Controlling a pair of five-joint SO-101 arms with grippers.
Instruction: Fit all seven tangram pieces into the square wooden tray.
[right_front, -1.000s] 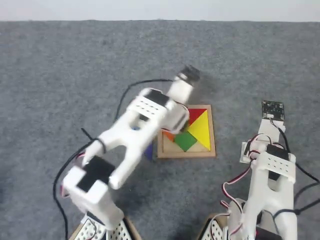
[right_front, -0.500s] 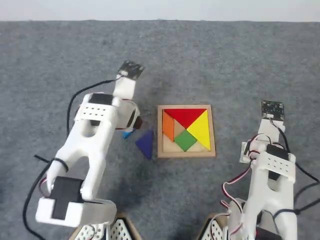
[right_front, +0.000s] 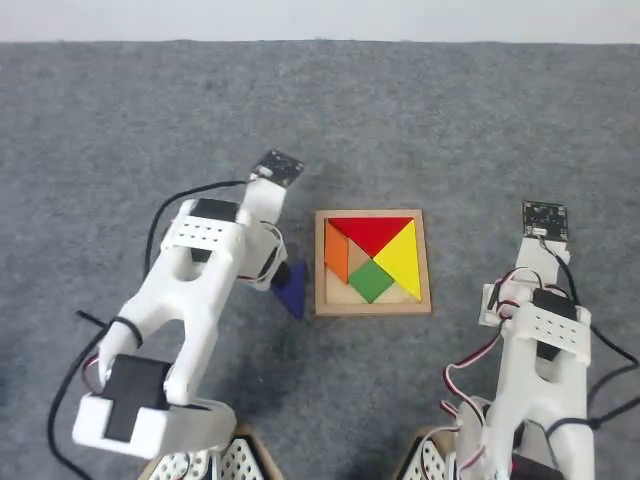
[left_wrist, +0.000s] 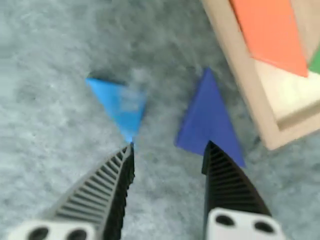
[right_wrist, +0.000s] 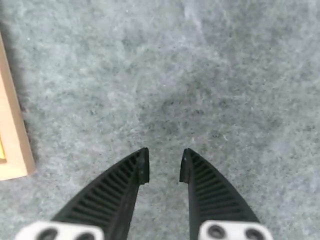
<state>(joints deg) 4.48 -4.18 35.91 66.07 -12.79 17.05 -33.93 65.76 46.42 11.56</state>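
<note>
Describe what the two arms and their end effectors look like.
Both the left arm and right arm are white plastic links with black motor blocks. A black cable loops along the left one; red, white and black wires run up the right. The left end effector and right end effector have black, ribbed, pointed fingers on white mounts.

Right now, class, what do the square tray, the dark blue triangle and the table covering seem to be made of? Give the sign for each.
Square tray: pale unpainted wood, from its tan matte rim. Dark blue triangle: probably painted wood; flat, even colour, material beneath hidden. Table covering: grey felt or short carpet, judging by its fuzzy mottled texture.
</note>
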